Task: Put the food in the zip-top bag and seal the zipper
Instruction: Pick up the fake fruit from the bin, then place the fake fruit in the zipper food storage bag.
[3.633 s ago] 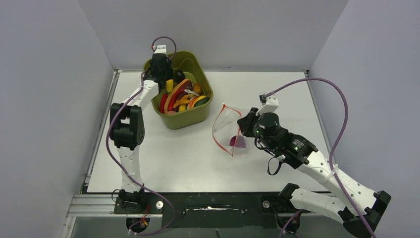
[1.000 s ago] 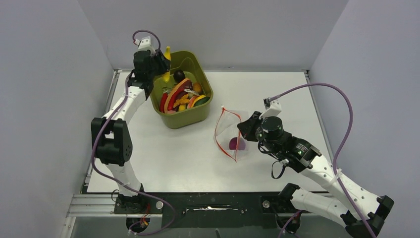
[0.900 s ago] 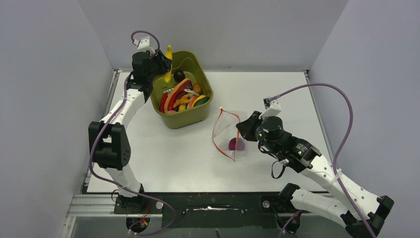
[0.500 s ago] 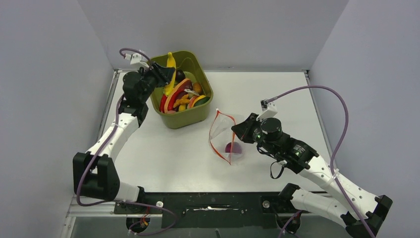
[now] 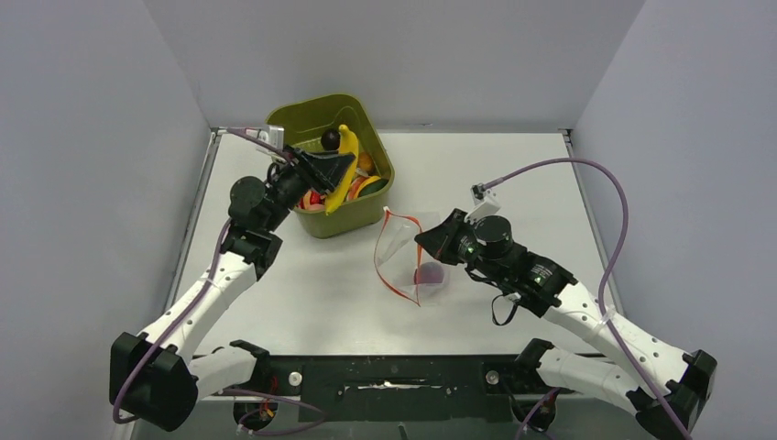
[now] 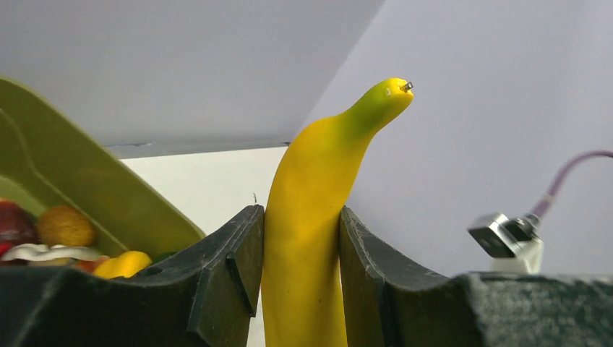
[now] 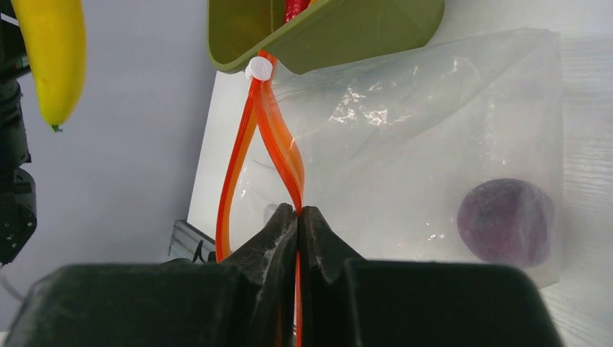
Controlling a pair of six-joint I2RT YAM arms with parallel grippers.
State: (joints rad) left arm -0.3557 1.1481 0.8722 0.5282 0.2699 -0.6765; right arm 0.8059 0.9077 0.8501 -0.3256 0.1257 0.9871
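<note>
So the left jaws are about half open and clamped on either side of the banana, which stands upright between them with its stem end poking out well past the tips. Right behind and below those jaws is the green bin, with the rest of the food piled inside. The right jaws are pinched completely shut on the zipper, gripping one side of the orange strip so the mouth of the bag gapes open just ahead of the tips. The bag spreads out from those jaws over the white surface, and a purple ball sits inside it, off toward the far bottom corner.
</note>
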